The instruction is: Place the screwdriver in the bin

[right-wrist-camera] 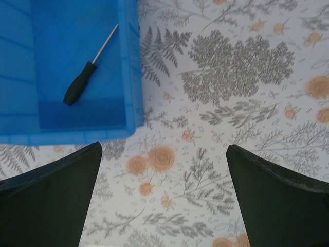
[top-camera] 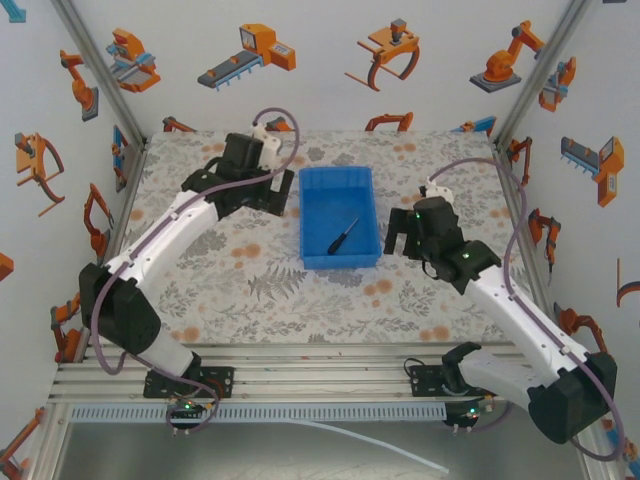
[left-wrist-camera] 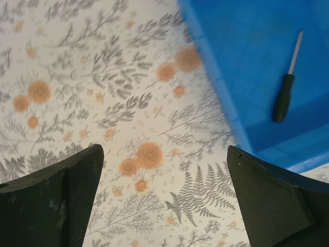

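Black-handled screwdriver (top-camera: 343,236) inside blue bin (top-camera: 313,215)

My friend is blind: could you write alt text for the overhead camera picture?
A small black-handled screwdriver lies inside a blue bin on a floral-patterned table. The left gripper and the right gripper sit either side of the bin, both open and empty.

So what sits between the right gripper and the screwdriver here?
A wall of the bin and a strip of bare floral tabletop, seen in the right wrist view. The screwdriver lies inside the bin; the open right gripper is outside it.
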